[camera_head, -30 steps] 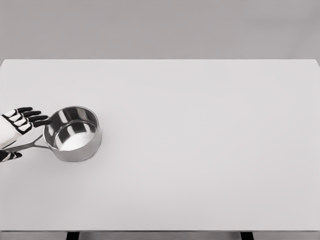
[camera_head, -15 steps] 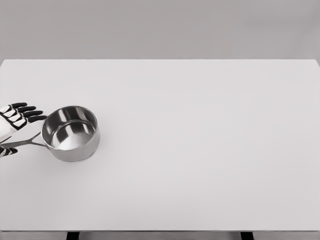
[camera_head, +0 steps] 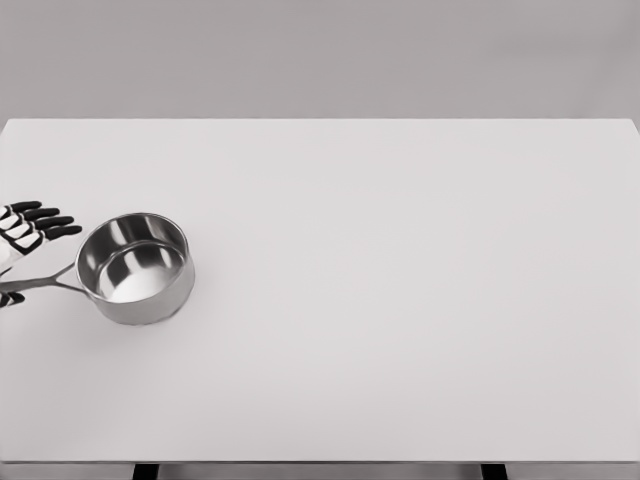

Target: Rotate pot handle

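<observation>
Pot (camera_head: 137, 268) stands upright at the surface's (camera_head: 400, 300) nine o'clock side, handle (camera_head: 40, 284) pointing toward nine o'clock. Left hand (camera_head: 22, 240) sits at the frame's left edge around the handle end; whether it grips cannot be told.

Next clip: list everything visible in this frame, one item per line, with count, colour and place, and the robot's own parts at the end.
Pot: one, shiny steel, empty, upright on the table's left side.
Pot handle: one, steel, sticks out leftward from the pot to the picture's left edge.
Table: one, white, fills most of the view; dark legs show at the bottom edge.
Wall: grey, plain, behind the table.
Left hand: one, white with black fingers, at the left edge; fingers extended above the handle, thumb tip just below it; whether it grips the handle cannot be told.
Right hand: not in view.
</observation>
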Controlling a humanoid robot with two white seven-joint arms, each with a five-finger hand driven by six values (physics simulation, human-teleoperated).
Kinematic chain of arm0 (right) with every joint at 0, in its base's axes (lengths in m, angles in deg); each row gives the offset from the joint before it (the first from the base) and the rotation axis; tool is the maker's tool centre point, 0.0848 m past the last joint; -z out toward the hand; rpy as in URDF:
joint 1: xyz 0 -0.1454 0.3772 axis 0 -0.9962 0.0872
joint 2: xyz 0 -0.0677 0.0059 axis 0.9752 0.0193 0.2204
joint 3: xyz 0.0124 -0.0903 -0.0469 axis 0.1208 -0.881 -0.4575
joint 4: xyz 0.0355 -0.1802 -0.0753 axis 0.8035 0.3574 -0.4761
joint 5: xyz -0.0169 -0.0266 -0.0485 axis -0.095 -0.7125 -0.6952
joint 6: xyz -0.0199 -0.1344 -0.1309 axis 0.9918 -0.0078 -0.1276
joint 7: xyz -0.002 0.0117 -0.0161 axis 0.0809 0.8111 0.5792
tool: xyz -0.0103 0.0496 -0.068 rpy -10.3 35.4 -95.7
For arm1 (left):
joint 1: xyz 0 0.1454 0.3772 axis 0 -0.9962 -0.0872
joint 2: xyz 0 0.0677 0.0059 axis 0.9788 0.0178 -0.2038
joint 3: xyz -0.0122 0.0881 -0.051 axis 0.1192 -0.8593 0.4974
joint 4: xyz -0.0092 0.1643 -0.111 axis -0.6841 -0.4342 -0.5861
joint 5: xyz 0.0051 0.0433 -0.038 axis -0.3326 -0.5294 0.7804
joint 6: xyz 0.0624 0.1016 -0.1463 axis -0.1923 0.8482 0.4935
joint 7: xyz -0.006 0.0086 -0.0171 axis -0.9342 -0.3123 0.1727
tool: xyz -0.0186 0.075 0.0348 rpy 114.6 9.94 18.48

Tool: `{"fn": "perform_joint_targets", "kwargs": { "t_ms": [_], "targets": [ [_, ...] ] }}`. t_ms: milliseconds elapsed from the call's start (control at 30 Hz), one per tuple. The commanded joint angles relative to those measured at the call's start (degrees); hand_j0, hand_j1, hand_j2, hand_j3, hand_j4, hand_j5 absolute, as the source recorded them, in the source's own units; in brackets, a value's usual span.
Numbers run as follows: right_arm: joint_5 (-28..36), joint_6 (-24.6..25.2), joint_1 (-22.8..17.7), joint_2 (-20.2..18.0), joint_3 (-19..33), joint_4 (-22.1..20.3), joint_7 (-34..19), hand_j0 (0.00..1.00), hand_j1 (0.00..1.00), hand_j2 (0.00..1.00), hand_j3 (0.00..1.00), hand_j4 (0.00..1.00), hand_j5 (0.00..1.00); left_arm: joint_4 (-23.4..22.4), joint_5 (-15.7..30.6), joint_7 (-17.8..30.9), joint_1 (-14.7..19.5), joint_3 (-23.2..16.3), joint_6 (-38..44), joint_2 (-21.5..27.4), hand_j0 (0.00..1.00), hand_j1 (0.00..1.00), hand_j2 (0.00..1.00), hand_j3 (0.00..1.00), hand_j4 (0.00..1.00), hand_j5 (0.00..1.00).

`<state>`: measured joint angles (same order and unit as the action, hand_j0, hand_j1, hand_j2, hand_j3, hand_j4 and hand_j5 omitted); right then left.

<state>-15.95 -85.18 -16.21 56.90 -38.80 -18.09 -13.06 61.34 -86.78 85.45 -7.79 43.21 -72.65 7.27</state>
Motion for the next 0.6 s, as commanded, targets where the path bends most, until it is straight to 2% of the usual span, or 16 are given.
{"fn": "perform_joint_targets", "kwargs": {
  "t_ms": [0, 300, 567],
  "targets": [
    [0.0, -0.1, 0.0, 0.0, 0.0, 0.0, 0.0, 1.0, 1.0, 1.0, 1.0, 1.0, 1.0, -0.1, 0.3, 0.0, 0.0, 0.0, 0.0, 0.1, 1.0, 1.0, 1.0, 1.0, 1.0, 1.0],
    [0.0, 0.0, 0.0, 0.0, 0.0, 0.0, 0.0, 1.0, 1.0, 1.0, 1.0, 1.0, 1.0, -3.1, 0.4, 0.1, 0.4, 0.0, 0.0, -0.5, 1.0, 1.0, 1.0, 1.0, 1.0, 1.0],
    [0.0, 0.0, 0.0, 0.0, 0.0, 0.0, 0.0, 1.0, 1.0, 1.0, 1.0, 1.0, 1.0, -3.9, 0.3, 0.1, 1.1, -0.2, 0.0, -0.9, 1.0, 1.0, 1.0, 1.0, 1.0, 1.0]
  ]
}}
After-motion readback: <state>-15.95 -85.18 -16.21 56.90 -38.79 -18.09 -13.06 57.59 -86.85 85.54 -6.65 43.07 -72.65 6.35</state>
